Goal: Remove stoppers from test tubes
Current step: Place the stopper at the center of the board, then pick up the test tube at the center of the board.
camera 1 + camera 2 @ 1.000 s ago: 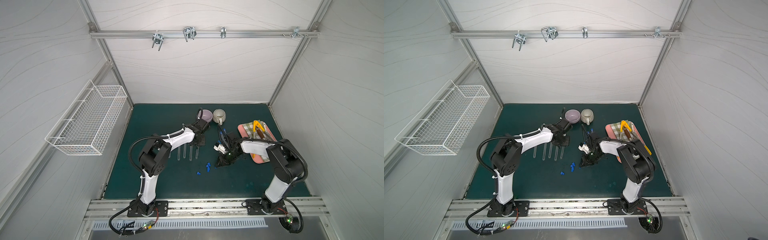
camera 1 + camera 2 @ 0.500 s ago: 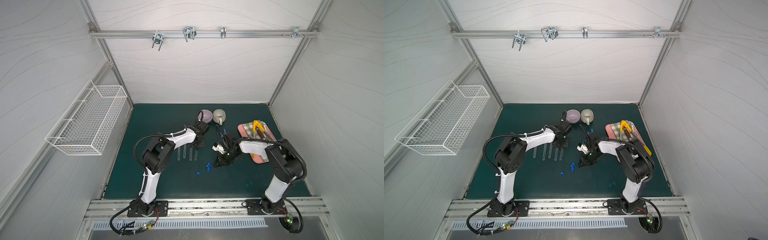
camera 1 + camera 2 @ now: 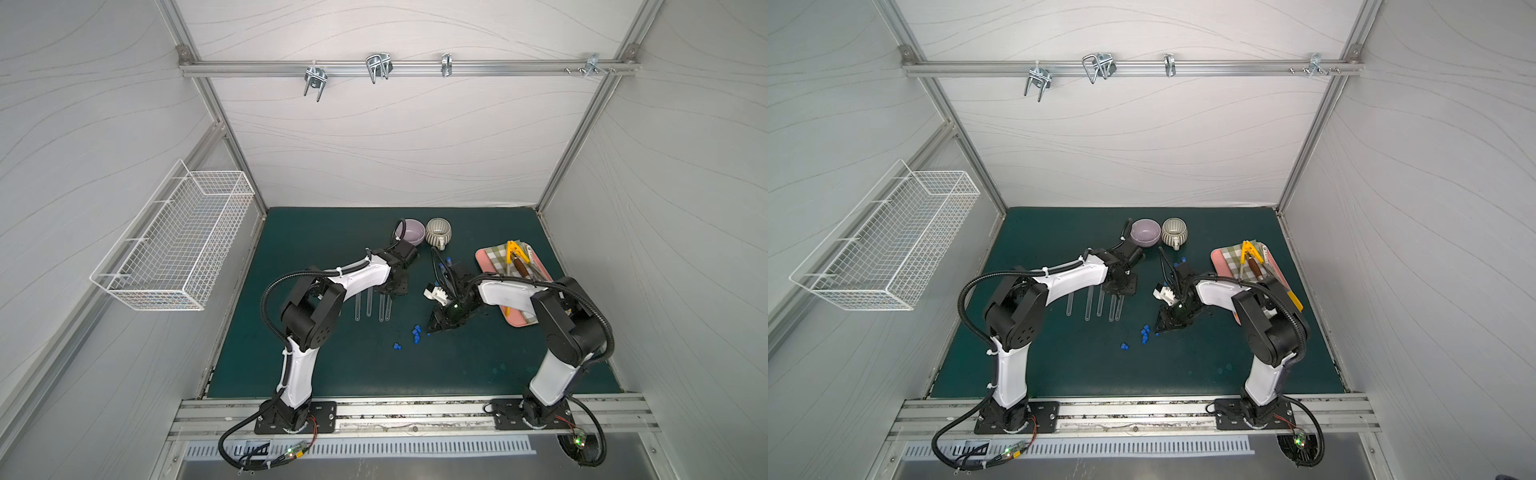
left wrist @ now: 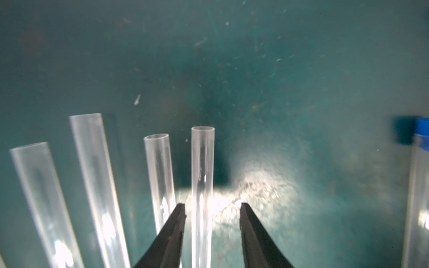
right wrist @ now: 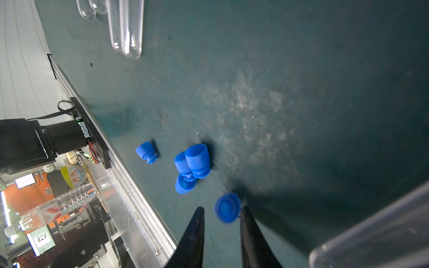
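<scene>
Nearest the bases, loose stoppers [image 5: 192,162] heaped on the green mat [image 3: 332,365]. Just above them the right gripper [image 5: 222,208], jaws parted, gripping nothing; one blue stopper [image 5: 227,207] at its tips, apparently free. Farther out, the left gripper [image 4: 212,204], jaws apart, straddles an uncapped test tube [image 4: 202,162] in the row, without pinching it. Step, judged: set-down. Next: both lift clear and fetch a capped tube [image 4: 421,185].

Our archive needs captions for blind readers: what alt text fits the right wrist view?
The right gripper hangs open over the green mat, a blue stopper at its tips. Four more stoppers lie loose nearby; clear test tubes lie farther off.
</scene>
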You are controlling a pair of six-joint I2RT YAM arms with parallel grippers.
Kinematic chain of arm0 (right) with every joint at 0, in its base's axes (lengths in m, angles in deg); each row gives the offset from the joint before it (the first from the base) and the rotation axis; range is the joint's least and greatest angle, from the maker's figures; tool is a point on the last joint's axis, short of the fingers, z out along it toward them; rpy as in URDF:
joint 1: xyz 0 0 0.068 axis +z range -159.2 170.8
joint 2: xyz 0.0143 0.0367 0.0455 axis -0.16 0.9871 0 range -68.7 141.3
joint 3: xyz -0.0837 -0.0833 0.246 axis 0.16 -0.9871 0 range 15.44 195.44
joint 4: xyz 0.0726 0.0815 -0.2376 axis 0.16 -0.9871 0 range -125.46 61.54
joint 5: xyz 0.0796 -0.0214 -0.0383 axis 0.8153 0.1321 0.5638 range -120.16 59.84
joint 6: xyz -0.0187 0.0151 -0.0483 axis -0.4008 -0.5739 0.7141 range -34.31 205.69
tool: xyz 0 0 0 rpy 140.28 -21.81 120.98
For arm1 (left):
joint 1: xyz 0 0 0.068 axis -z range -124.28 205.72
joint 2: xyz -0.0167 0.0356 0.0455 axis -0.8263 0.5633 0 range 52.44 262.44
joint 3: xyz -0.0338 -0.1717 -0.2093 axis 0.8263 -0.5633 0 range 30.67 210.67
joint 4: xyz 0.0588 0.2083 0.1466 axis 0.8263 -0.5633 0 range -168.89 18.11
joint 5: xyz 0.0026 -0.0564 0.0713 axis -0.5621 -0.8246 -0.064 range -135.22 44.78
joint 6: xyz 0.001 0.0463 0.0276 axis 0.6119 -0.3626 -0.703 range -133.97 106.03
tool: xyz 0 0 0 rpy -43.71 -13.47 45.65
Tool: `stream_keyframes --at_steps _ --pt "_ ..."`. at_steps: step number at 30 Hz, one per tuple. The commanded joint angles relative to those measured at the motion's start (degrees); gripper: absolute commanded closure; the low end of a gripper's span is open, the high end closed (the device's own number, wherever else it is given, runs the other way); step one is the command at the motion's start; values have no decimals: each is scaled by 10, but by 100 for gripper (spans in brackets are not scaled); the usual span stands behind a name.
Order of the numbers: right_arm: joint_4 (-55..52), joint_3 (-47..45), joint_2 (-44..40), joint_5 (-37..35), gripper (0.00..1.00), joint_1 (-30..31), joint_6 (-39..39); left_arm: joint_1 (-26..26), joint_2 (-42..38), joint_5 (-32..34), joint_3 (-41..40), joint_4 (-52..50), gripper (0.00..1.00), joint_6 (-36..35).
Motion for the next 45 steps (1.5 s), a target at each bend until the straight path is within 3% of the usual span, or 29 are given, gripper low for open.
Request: stream_keyframes --at_steps 1,12,20,25,38,45 --pt "-25 14 -25 0 68 -2 12 -1 -38 25 25 -18 56 -9" --pt "-34 2 -85 44 63 -77 19 8 -52 23 45 -25 55 -10" --pt "-8 -38 -157 88 56 -188 4 35 -16 -20 97 -11 37 -3" --pt "14 -68 -196 95 52 -242 -13 60 22 -39 136 -2 35 2" --pt "32 -104 -270 64 19 -308 -30 125 110 -38 212 -13 33 28" --pt "31 -115 -281 71 13 -324 -26 134 146 -26 240 -26 35 34"
